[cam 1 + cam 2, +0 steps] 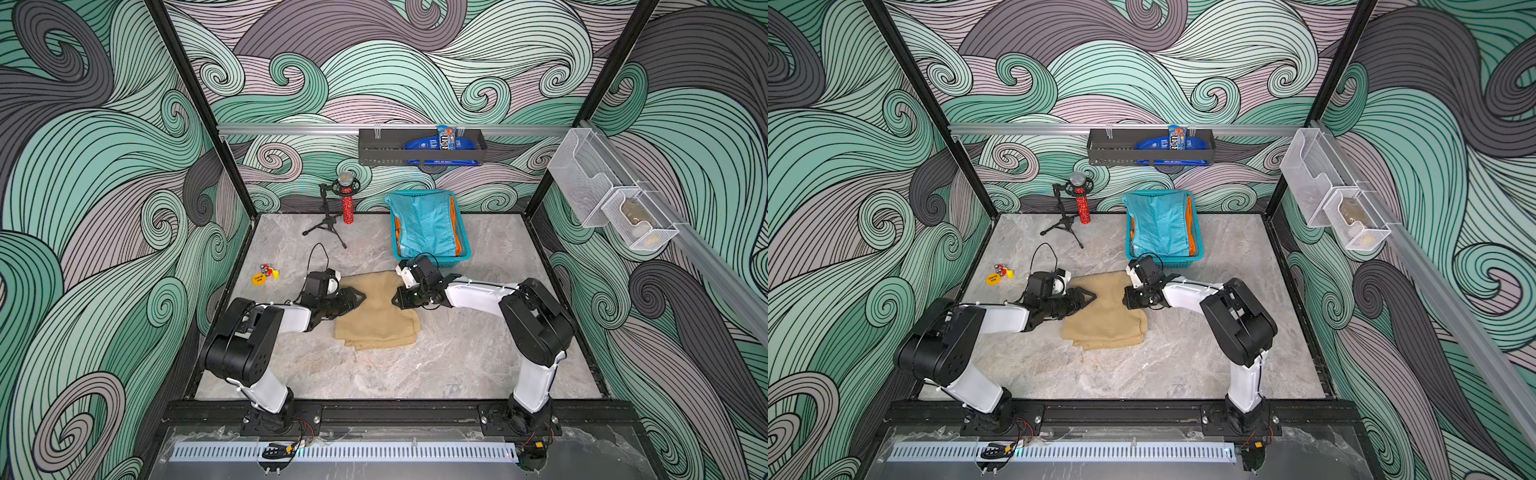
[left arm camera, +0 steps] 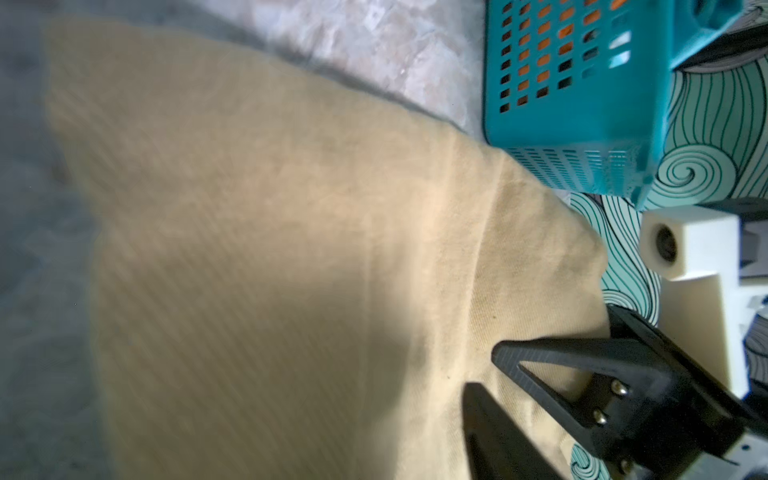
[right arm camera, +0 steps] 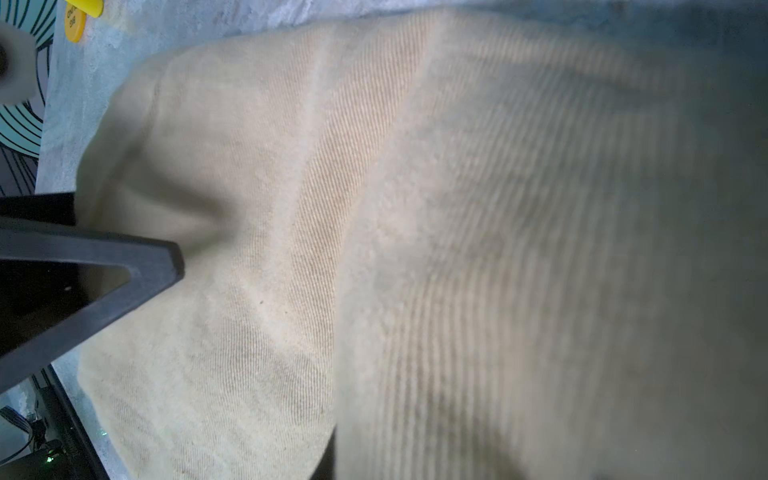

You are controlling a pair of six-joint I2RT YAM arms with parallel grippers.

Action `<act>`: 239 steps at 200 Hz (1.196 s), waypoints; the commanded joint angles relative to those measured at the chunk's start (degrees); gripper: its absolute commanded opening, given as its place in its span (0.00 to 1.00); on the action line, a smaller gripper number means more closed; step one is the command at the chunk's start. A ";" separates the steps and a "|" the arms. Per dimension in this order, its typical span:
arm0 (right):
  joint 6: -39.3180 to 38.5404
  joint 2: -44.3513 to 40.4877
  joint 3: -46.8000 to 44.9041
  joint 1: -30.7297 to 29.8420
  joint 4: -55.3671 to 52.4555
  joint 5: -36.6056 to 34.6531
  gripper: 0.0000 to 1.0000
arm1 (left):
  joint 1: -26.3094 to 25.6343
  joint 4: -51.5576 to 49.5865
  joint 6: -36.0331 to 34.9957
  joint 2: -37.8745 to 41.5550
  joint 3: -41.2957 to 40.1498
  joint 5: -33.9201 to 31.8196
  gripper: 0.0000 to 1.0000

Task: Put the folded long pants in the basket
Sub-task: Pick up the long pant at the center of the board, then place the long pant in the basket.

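Tan folded long pants [image 1: 374,328] [image 1: 1104,328] lie mid-table between both arms. My left gripper [image 1: 359,296] [image 1: 1090,296] is shut on their left edge; the right wrist view shows one of its fingers [image 3: 124,253] pressed into puckered tan cloth [image 3: 291,208]. My right gripper [image 1: 395,300] [image 1: 1125,300] [image 2: 480,370] is shut on the right edge. Tan cloth [image 2: 291,208] partly hides each wrist camera's own jaws. Behind stands the teal basket [image 1: 432,259] [image 1: 1167,262] [image 2: 582,124]. It holds turquoise pants [image 1: 424,228] [image 1: 1160,226] on top of orange pants [image 1: 455,235] [image 1: 1190,232].
A microphone on a small tripod [image 1: 347,199] stands at the back left. Keys with a yellow tag [image 1: 259,279] lie left of my left gripper. A black wall rack [image 1: 419,145] hangs on the back wall and white wire bins [image 1: 615,208] on the right wall.
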State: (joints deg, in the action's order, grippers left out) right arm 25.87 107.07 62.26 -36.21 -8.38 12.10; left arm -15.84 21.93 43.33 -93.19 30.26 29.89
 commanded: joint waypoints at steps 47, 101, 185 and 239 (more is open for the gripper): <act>1.41 -0.47 3.56 -1.58 1.73 1.71 0.00 | -1.48 -8.21 2.89 1.70 0.47 2.89 0.00; 0.13 -8.34 6.81 -1.55 -2.76 1.92 0.00 | -2.24 -16.04 3.89 15.44 8.39 2.13 0.00; -6.44 -15.70 22.20 3.39 -15.73 3.64 0.00 | -4.72 -17.14 7.37 21.81 21.58 0.84 0.00; -9.64 -13.68 29.35 17.20 -16.25 6.37 0.00 | -7.17 -15.88 6.70 5.46 40.79 -0.75 0.00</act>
State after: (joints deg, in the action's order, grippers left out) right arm 18.52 92.79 87.33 -25.02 -27.07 16.91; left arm -21.15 4.95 50.59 -80.31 61.47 28.77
